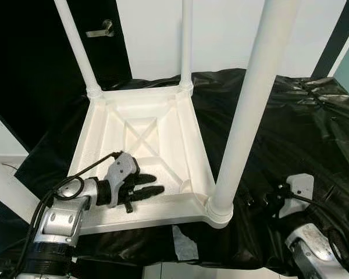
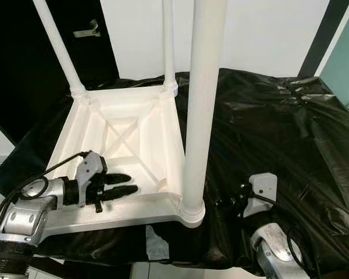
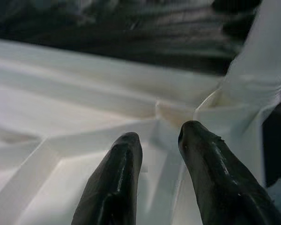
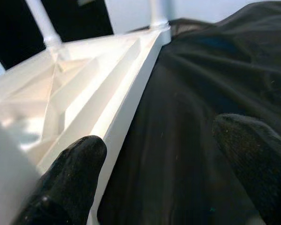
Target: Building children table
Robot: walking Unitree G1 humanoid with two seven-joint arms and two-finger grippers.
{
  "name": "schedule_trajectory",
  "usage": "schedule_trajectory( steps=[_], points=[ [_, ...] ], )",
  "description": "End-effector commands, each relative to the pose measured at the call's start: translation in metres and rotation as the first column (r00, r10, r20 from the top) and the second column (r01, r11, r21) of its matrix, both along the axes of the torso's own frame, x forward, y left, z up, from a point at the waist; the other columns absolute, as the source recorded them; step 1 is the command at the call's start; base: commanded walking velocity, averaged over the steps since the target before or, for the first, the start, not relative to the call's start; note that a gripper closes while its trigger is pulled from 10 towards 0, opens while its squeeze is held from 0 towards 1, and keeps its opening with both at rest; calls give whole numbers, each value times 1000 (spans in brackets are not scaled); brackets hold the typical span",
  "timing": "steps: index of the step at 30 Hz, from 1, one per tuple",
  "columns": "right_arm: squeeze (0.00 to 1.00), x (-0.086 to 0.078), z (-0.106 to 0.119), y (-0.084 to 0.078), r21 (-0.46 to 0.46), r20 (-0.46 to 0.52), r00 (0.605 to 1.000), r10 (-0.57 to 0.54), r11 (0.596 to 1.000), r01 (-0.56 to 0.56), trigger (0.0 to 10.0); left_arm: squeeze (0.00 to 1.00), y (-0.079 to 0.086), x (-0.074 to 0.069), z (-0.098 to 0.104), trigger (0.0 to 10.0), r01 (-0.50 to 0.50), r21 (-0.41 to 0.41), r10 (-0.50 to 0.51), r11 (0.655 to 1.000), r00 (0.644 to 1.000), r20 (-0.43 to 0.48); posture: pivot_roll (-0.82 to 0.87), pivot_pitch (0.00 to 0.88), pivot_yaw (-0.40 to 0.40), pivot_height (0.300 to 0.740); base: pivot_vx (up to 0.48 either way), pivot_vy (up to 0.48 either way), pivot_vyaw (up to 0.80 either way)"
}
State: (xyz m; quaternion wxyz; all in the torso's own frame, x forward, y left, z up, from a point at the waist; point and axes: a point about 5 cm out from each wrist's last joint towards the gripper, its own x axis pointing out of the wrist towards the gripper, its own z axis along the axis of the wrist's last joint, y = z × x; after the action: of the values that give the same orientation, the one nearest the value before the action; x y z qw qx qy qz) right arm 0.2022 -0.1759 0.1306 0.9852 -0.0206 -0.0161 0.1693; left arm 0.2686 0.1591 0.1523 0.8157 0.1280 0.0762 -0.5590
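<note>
Left eye view | left gripper (image 1: 154, 190), jaws slightly spread, empty, inside upturned table top (image 1: 99, 131) | near leg (image 1: 250, 110) upright, just beyond fingertips | right gripper (image 4: 159, 173) spread wide beside top's edge

At your twelve o'clock a white wall (image 1: 232, 35); at ten, a dark door (image 1: 35, 64) — its metal handle (image 1: 102, 29) level.

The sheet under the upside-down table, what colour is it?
Black and glossy, the sheet shows best in the right eye view.

Left gripper (image 1: 154, 186) reaches forward, fingers slightly parted; right gripper (image 4: 164, 164) low, fingers spread wide.
</note>
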Motion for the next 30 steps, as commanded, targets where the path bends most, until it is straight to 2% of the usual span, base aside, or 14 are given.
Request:
schedule_trajectory(
  steps=[1, 8, 9, 11, 13, 14, 16, 17, 18, 19, 23, 25, 26, 30],
  points=[
    [0, -5, 1, 2, -17, 5, 999, 52, 999, -51, 10000, 0, 12, 11, 5, 10000, -293, -46, 295, 955, 954, 57, -25, 0, 26, 740, 0, 0, 0],
    [0, -14, -3, -2, -36, -36, 991, 131, 991, -132, 10000, 0, 17, 8, 8, 10000, -295, -71, 297, 953, 955, 8, -29, 0, 33, 740, 0, 0, 0],
    [1000, -18, -3, -3, -45, -53, 984, 170, 984, -173, 10000, 1000, 18, 5, 10, 10000, -283, -109, 282, 953, 959, -27, -32, 0, 37, 740, 0, 0, 0],
    [1000, -18, -3, -3, -45, -53, 984, 170, 984, -173, 10000, 1000, 18, 5, 10, 10000, -283, -109, 282, 953, 959, -27, -32, 0, 37, 740, 0, 0, 0],
    [1000, -22, -2, -4, -67, -76, 968, 237, 968, -243, 10000, 1000, 19, -3, 15, 10000, -256, -137, 253, 957, 967, -38, -28, 0, 39, 740, 0, 0, 0],
    [910, -23, -1, -2, -60, -95, 953, 289, 954, -295, 10000, 1000, 19, -6, 16, 10000, -244, -138, 243, 960, 970, -25, -21, 0, 38, 740, 0, 0, 0],
    [910, -23, -1, -2, -60, -95, 953, 289, 954, -295, 10000, 1000, 19, -6, 16, 10000, -244, -138, 243, 960, 970, -25, -21, 0, 38, 740, 0, 0, 0],
    [0, -25, 0, 0, -51, -108, 937, 334, 939, -340, 10000, 0, 20, -9, 16, 10000, -244, -124, 244, 962, 970, -18, -19, 0, 37, 740, 0, 0, 0],
    [0, -25, 0, 0, -51, -108, 937, 334, 939, -340, 10000, 0, 20, -9, 16, 10000, -244, -124, 244, 962, 970, -18, -19, 0, 37, 740, 0, 0, 0],
    [0, -27, 1, 6, -48, -133, 895, 426, 899, -436, 10000, 0, 21, -14, 17, 10000, -230, -111, 228, 967, 973, -28, -4, 0, 38, 740, 0, 0, 0],
    [0, -28, 1, 7, -43, -145, 879, 454, 885, -464, 10000, 0, 21, -15, 18, 10000, -228, -110, 224, 968, 974, -42, -2, 0, 35, 740, 0, 0, 0],
    [0, -30, 1, 10, -36, -166, 844, 511, 852, -523, 10000, 0, 24, -17, 18, 10000, -242, -96, 239, 965, 970, -43, 1, 0, 34, 740, 0, 0, 0],
    [0, -30, 1, 10, -36, -166, 844, 511, 852, -523, 10000, 0, 24, -17, 18, 10000, -242, -96, 239, 965, 970, -43, 1, 0, 34, 740, 0, 0, 0],
    [0, -34, 4, 13, -25, -191, 795, 576, 807, -590, 10000, 0, 28, -19, 19, 10000, -278, -82, 275, 957, 960, -44, 5, 0, 25, 740, 0, 0, 0]
  ],
)
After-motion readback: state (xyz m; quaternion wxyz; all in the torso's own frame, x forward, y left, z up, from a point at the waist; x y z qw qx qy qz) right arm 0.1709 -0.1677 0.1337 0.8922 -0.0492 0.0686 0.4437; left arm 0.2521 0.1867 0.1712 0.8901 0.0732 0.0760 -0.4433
